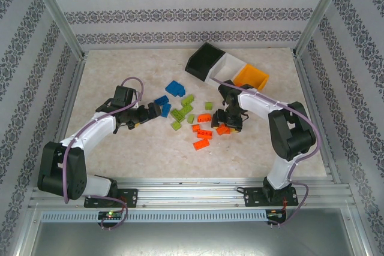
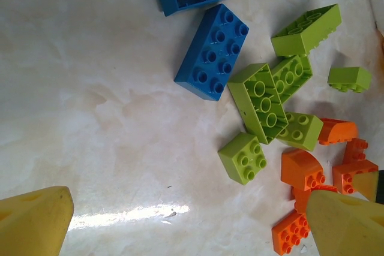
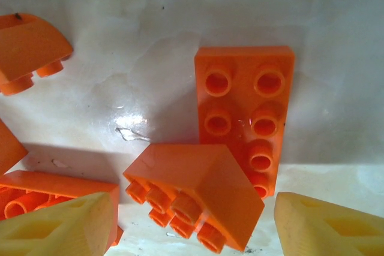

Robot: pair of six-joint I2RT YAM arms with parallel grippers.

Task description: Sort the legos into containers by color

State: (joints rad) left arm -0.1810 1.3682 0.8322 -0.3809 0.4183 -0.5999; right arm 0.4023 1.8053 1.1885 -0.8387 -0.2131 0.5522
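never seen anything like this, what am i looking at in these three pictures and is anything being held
Two robot arms are bolted to a pale marbled table. The wide picture looks down from above; the other two come from cameras on each wrist, so the yellow wedges are fingers. Small studded plastic blue bricks, lime green bricks and orange bricks lie loose mid-table. Joined open plastic bins, black bin, white bin and orange-yellow bin, sit behind. The left gripper is open and empty. The right gripper straddles a sloped orange brick, jaws apart, so nothing is held.
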